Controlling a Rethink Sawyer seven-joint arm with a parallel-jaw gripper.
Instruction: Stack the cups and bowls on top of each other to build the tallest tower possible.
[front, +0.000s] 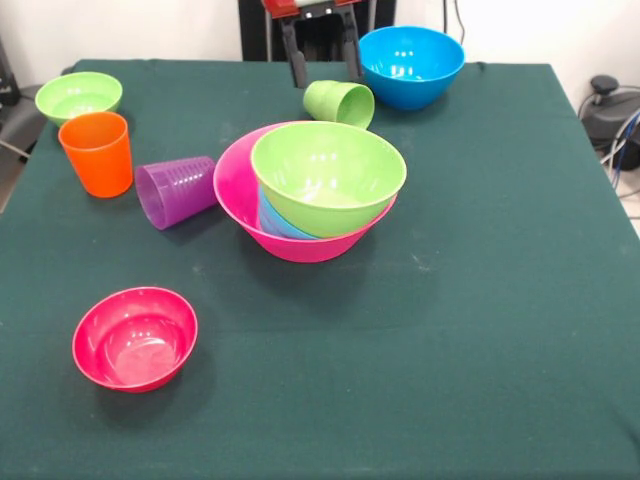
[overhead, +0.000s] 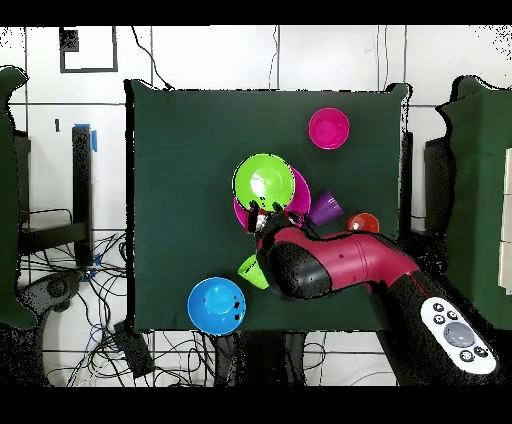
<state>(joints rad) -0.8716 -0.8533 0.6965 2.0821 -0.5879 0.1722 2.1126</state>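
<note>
Where gripper (front: 323, 68) hangs, stacked bowls just below.

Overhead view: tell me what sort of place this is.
Probably a robotics lab: a table under green cloth, loose cables across a tiled floor, and a robot arm working over plastic bowls.

Green bowl (front: 328, 176) tilts in pink bowl (front: 237, 190) (cups scattered).

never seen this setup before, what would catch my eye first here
Mid-table, the big pink bowl holds a tilted green bowl with a light blue piece wedged beneath it. The gripper hangs open over the back edge of the stacked bowls. Near the front left corner sits a lone pink bowl.
</note>
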